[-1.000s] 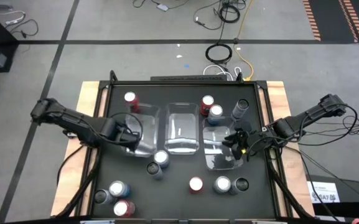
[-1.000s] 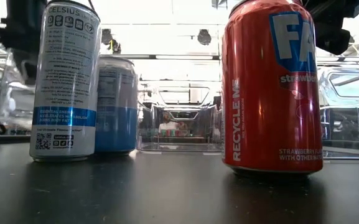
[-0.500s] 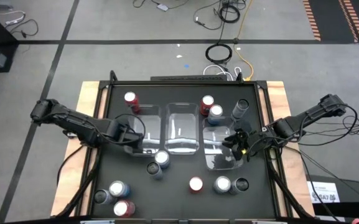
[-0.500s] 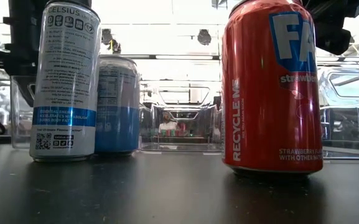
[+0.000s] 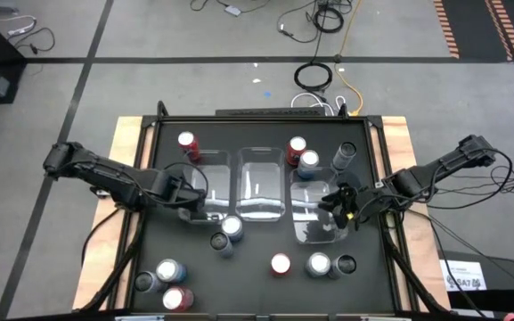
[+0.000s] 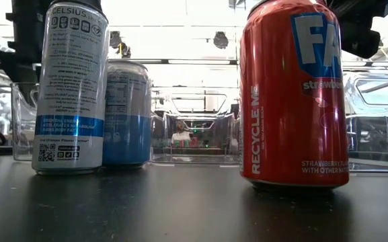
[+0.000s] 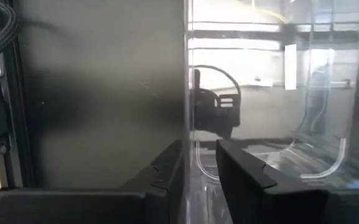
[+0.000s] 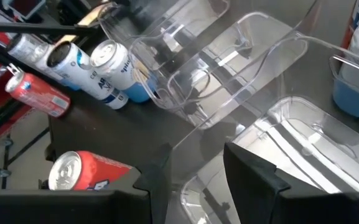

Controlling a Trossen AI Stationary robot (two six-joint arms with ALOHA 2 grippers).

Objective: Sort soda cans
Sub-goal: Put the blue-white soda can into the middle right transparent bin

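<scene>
You had the left gripper [image 5: 191, 198] at centre left of the overhead frame, on the lower left wall of the left bin [image 5: 210, 178]. Its fingers [image 7: 167, 171] stood only slightly apart, with that clear wall in the narrow gap between them, loose around it rather than clamped.

Your right gripper [image 5: 338, 203] sat at centre right, part open above the right bin [image 5: 314, 227], holding nothing. The middle bin [image 5: 261, 183] lay between the other two, all three in a row across the middle of the black table [image 5: 248, 285].

The soda cans stood on the table around the bins:
- Upper left of the table: a red can [image 5: 186, 143].
- Upper right: a second red can [image 5: 297, 147] touching a blue can [image 5: 308, 162], with a dark can [image 5: 346, 154] just beside them.
- Below the left bin: a silver can [image 5: 231, 226] and a grey can [image 5: 221, 242], close together.
- Lower middle and lower right: a third red can [image 5: 280, 264], a second blue can [image 5: 318, 264] and a second dark can [image 5: 346, 265].
- Lower left corner: a third blue can [image 5: 167, 270], a third dark can [image 5: 145, 283] and a fourth red can [image 5: 177, 299], in a cluster.

In the table-level frame, one red can filled the centre right, and a white-and-blue one stood at the left
</scene>
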